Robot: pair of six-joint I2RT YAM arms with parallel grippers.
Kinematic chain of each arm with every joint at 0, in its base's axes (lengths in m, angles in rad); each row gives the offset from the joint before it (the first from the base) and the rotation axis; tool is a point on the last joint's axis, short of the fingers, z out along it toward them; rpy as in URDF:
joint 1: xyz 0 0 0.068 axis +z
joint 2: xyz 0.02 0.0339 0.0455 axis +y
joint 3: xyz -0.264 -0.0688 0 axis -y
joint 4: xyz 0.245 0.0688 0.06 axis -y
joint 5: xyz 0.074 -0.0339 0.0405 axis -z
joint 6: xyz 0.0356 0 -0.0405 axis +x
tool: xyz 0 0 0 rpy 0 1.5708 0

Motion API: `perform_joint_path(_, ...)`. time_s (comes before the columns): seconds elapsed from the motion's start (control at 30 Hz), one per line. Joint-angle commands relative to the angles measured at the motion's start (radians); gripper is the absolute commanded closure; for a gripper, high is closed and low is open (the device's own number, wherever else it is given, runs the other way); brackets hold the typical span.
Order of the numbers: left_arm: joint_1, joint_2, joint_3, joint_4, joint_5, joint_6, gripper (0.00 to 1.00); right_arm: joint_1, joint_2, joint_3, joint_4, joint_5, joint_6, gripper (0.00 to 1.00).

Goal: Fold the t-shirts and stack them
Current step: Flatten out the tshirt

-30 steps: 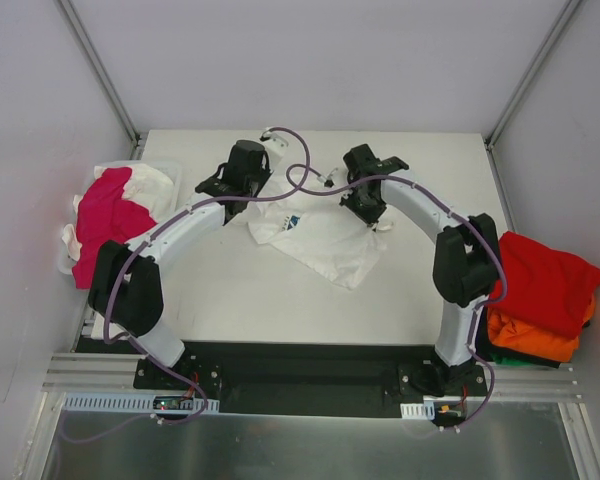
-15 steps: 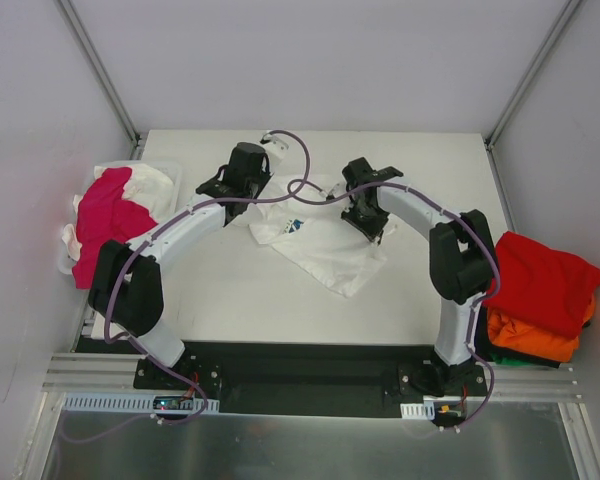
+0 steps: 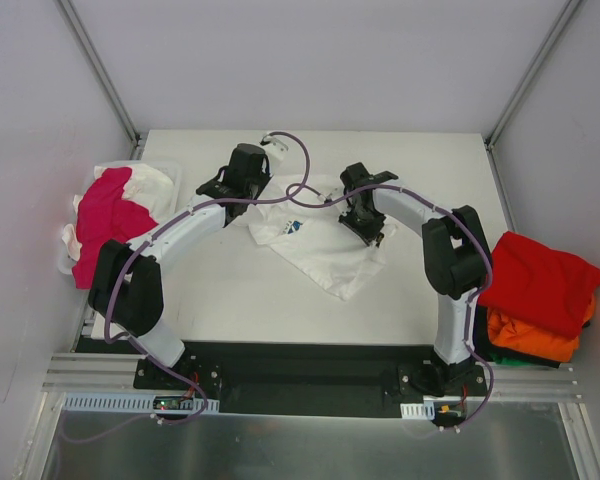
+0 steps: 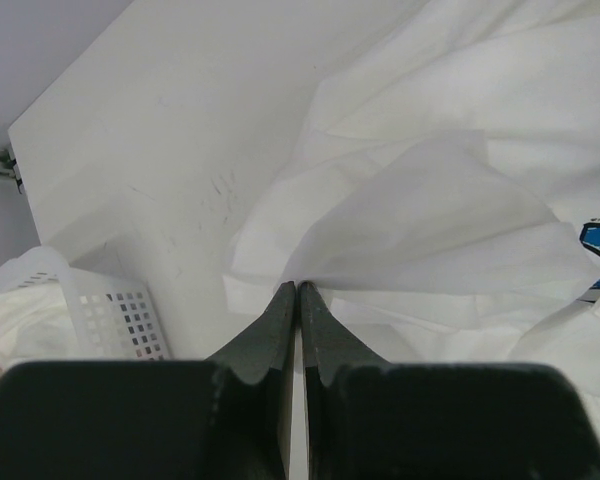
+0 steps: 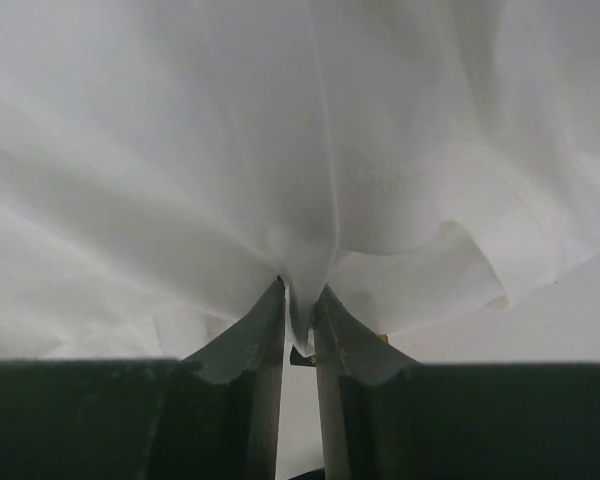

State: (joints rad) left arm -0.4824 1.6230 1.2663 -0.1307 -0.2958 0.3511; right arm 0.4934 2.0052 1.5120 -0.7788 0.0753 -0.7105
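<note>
Item in hand: white t-shirt (image 3: 325, 250), rumpled, lying mid-table (image 3: 230, 300) between the 2 arms; a small blue print shows near its left side.
Left gripper (image 4: 298, 290): fingers pressed together on a raised fold at the shirt's left edge; the cloth peaks up from the tips.
Right gripper (image 5: 300, 300): narrow, with a tuck of the same shirt drawn down between the fingers, at the shirt's far right part.
Waiting pile: magenta t-shirt (image 3: 105, 220) heaped over white cloth in the basket (image 3: 170, 172) at the left table edge.
Done stack: red t-shirt (image 3: 540, 280) folded on top of orange t-shirt (image 3: 535, 335), off the right edge.
Step (judged): shirt gripped at 2 points, not yet flat; this reads as spreading out ahead of fold 1.
Next move (judged): draw the 2 grips apart and toward the far edge so the body lies smooth; then release and re-grip at a hem or shoulder line.
Caution: both pinches look shallow, so a quick pull may slip.
</note>
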Motion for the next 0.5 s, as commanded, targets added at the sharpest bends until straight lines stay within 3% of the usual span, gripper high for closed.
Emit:
perform_joint_path(0.0, 0.007, -0.017, -0.008, 0.029, 0.006, -0.011, 1.00, 0.002, -0.020, 0.011, -0.002, -0.017, 0.008, 0.74)
perform_joint_path(0.07, 0.008, -0.020, -0.010, 0.029, 0.004, -0.009, 1.00, 0.002, -0.022, 0.013, -0.004, -0.014, 0.006, 0.64)
perform_joint_path(0.17, 0.007, -0.023, -0.015, 0.029, 0.001, -0.008, 1.00, 0.004, -0.025, 0.016, -0.004, -0.008, 0.008, 0.60)
perform_joint_path(0.2, 0.008, -0.022, -0.016, 0.031, 0.001, -0.008, 1.00, 0.004, -0.025, 0.017, -0.005, -0.009, 0.008, 0.63)
perform_joint_path(0.33, 0.008, -0.026, -0.021, 0.031, 0.003, -0.011, 1.00, 0.005, -0.020, 0.025, -0.011, -0.009, 0.011, 0.97)
perform_joint_path(0.47, 0.008, -0.026, -0.024, 0.031, 0.004, -0.014, 1.00, 0.005, -0.020, 0.025, -0.013, -0.005, 0.011, 0.99)
